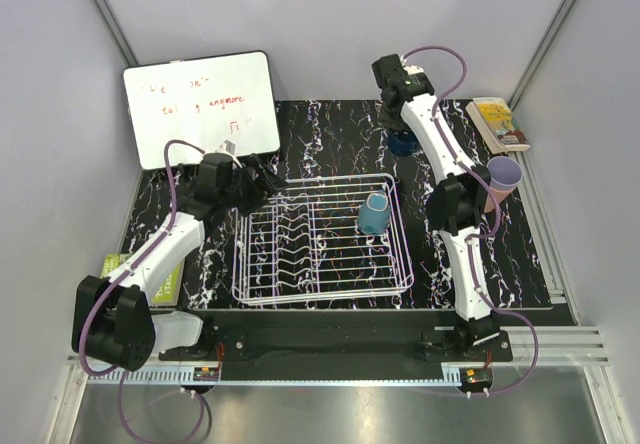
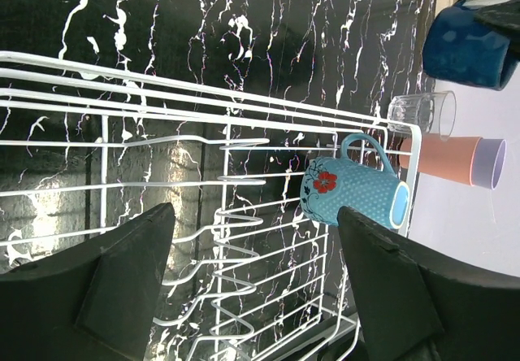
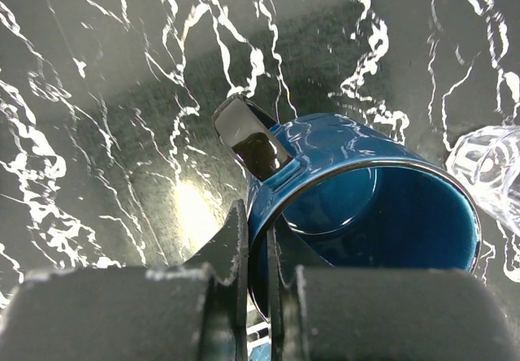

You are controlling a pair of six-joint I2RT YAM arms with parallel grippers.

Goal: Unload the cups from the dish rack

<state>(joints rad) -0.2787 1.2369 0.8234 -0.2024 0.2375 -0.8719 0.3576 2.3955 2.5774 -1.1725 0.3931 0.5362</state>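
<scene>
The white wire dish rack [image 1: 320, 249] sits mid-table with a teal cup [image 1: 373, 214] upside down in its right end. In the left wrist view that teal cup [image 2: 357, 194] shows a red flower and a handle. My left gripper [image 2: 256, 215] hangs open over the rack's left end, nothing between its fingers. My right gripper [image 3: 258, 223] is shut on the rim of a dark blue cup [image 3: 366, 206] beside its handle, behind the rack's right end [image 1: 403, 142]. A clear glass [image 2: 422, 115] and a salmon pink cup with a lavender mouth [image 2: 455, 159] stand right of the rack.
A whiteboard [image 1: 200, 109] with red writing lies at the back left. A book [image 1: 497, 124] rests at the back right edge and a green one [image 1: 125, 264] under the left arm. The right arm's elbow [image 1: 450, 204] stands close to the salmon and lavender cup [image 1: 503, 176].
</scene>
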